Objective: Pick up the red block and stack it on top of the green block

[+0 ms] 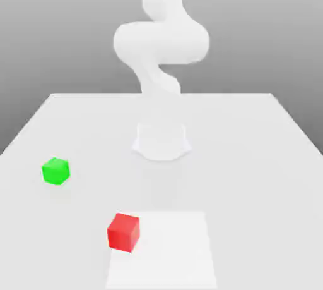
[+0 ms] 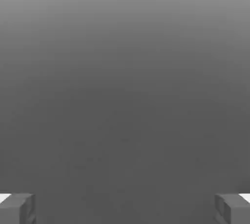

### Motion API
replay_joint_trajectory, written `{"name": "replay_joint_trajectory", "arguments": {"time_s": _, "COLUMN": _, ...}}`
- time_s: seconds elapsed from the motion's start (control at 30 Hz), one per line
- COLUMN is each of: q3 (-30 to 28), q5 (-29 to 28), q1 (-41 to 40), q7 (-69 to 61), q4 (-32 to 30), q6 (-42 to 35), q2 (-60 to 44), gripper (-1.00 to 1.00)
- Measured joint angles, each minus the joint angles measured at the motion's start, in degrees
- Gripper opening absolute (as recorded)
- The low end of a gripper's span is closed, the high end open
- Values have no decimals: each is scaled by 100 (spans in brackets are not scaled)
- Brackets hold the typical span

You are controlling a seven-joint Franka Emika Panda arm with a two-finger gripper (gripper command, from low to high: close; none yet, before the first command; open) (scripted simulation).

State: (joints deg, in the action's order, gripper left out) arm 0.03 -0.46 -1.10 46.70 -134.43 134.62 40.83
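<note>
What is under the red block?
The red block sits on the white table, at the edge of a brighter square patch. Nothing else shows beneath it, though its bottom face is hidden. The green block sits apart.

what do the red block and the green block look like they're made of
Red block: probably plastic or painted wood, matte; its faces are flat, even red with no shine, grain or markings. Green block: apparently the same, a plain uniform green cube with dull, smooth faces. Being rendered shapes, neither look settles the material.
</note>
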Motion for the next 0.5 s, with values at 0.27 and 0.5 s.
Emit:
{"name": "replay_joint_trajectory", "arguments": {"time_s": 0.27, "q3": -72, "q5": -147, "q1": -334, "q7": 298, "q4": -891, "q6": 970, "q2": -1722, "gripper": 0}}
{"name": "replay_joint_trajectory", "arguments": {"time_s": 0.5, "q3": -230, "q5": -151, "q1": -542, "q7": 462, "q4": -1647, "q6": 1792, "q2": -3175, "gripper": 0}}
